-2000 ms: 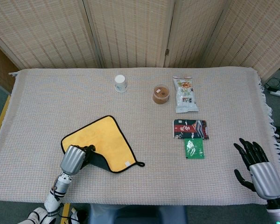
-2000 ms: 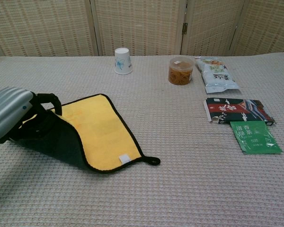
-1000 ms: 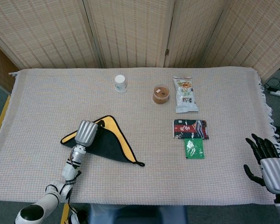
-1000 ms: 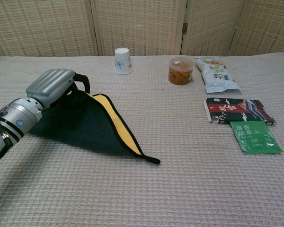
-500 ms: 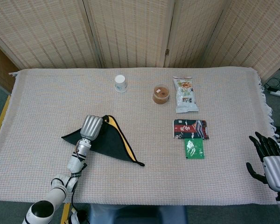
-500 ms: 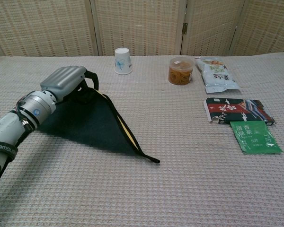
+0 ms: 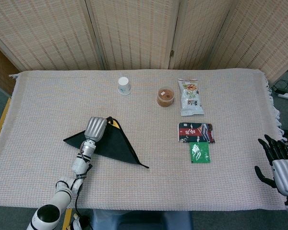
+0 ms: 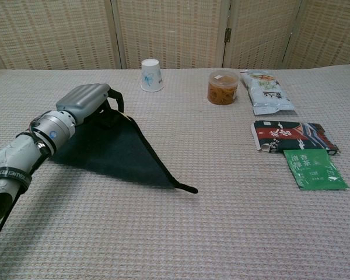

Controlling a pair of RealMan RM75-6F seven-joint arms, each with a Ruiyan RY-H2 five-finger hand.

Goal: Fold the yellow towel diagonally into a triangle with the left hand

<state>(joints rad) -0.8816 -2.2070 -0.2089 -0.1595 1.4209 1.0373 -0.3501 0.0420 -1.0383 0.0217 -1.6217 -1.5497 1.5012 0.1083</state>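
Observation:
The towel [image 7: 113,146] [image 8: 119,151] lies folded into a dark triangle on the table's left half, black underside up, with only a sliver of yellow at its top corner. My left hand [image 7: 97,128] [image 8: 87,100] holds the folded-over corner at the triangle's far point, fingers curled over the cloth. The towel's hanging loop [image 8: 186,188] sticks out at the near right tip. My right hand [image 7: 278,160] hovers at the table's right edge with fingers spread and nothing in it; the chest view does not show it.
A white paper cup [image 7: 124,85], a lidded tub of brown snacks [image 7: 165,97] and a white snack bag [image 7: 190,97] stand at the back. A dark packet [image 7: 196,132] and a green sachet [image 7: 200,152] lie right of centre.
My left hand has carried the near-left corner up and over to the far corner. The yellow face is now covered and the towel lies as a black triangle. My right hand drew back to the right.

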